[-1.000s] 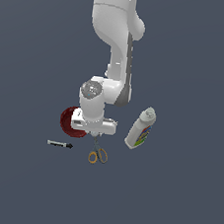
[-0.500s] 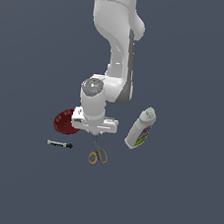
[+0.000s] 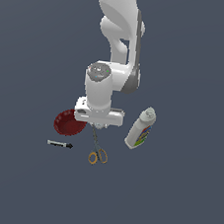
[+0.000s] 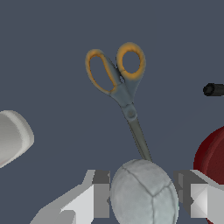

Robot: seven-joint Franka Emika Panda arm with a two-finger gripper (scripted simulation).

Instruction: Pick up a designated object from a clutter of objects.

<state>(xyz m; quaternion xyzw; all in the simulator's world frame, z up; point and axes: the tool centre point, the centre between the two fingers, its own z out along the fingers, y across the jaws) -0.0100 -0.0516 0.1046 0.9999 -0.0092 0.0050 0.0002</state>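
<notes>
In the wrist view the small white-grey ball (image 4: 143, 193) fills the space between my two fingers (image 4: 101, 192), which press close on both of its sides. My gripper (image 4: 146, 197) is shut on the ball. In the exterior view the gripper (image 3: 97, 126) hangs under the white hand, between the dark red bowl (image 3: 67, 122) and the white labelled bottle (image 3: 140, 129); the ball itself is hidden there by the hand. The orange-handled scissors (image 4: 120, 83) lie below the gripper, also visible as scissors (image 3: 97, 152) in the exterior view.
A thin black marker (image 3: 60, 144) lies towards the exterior view's left of the scissors. The red bowl's rim (image 4: 210, 157) and the bottle's end (image 4: 13, 138) show beside the fingers in the wrist view. The floor is plain dark grey.
The hand has risen slightly and shifted towards the exterior view's right, uncovering more of the red bowl. The bowl has shifted slightly towards the exterior view's left; the other objects have not moved.
</notes>
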